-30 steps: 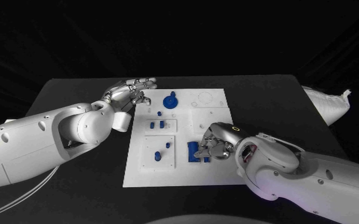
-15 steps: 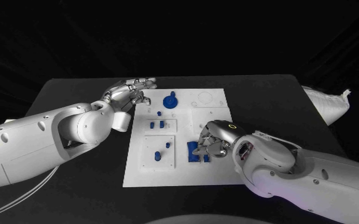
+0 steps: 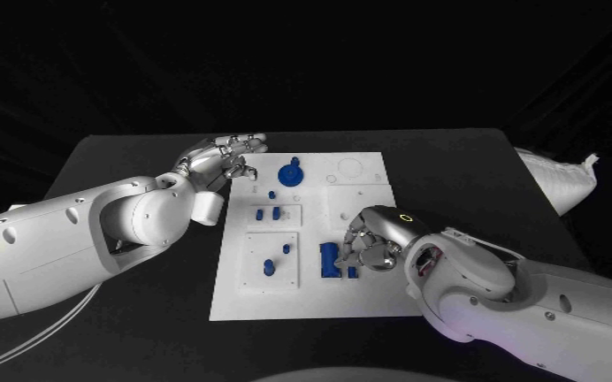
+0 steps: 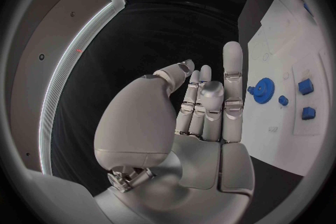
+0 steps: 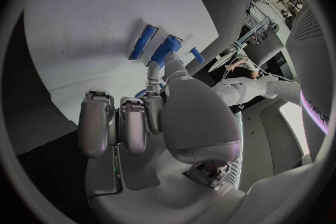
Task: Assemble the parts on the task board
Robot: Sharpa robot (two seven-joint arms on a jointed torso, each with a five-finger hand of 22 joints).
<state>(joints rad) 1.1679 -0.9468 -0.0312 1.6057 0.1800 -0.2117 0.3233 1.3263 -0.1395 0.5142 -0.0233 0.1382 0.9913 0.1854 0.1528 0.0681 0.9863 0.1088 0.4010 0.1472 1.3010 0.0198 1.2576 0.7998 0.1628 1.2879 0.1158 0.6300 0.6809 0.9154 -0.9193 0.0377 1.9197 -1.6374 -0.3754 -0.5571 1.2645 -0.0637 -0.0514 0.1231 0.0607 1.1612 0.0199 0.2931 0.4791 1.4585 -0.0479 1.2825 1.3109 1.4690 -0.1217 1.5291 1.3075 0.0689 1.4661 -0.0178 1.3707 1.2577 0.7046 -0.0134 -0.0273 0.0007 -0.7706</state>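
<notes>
i see the task board [image 3: 370, 294] in the middle of the frame, blue parts scattered over it. my right hand [image 3: 370, 242] sits low on the board at centre right, fingers curled over a blue block [image 3: 331, 259]; they cover most of it, so i can't tell whether it's gripped. my left hand [image 3: 219, 159] hovers at the board's upper left corner, fingers straight and holding nothing, near the blue gear [image 3: 291, 172].

Left hand [image 4: 199, 117] empty, fingers upright; task board [image 4: 280, 95] beside, blue gear [image 4: 264, 90] on it
</notes>
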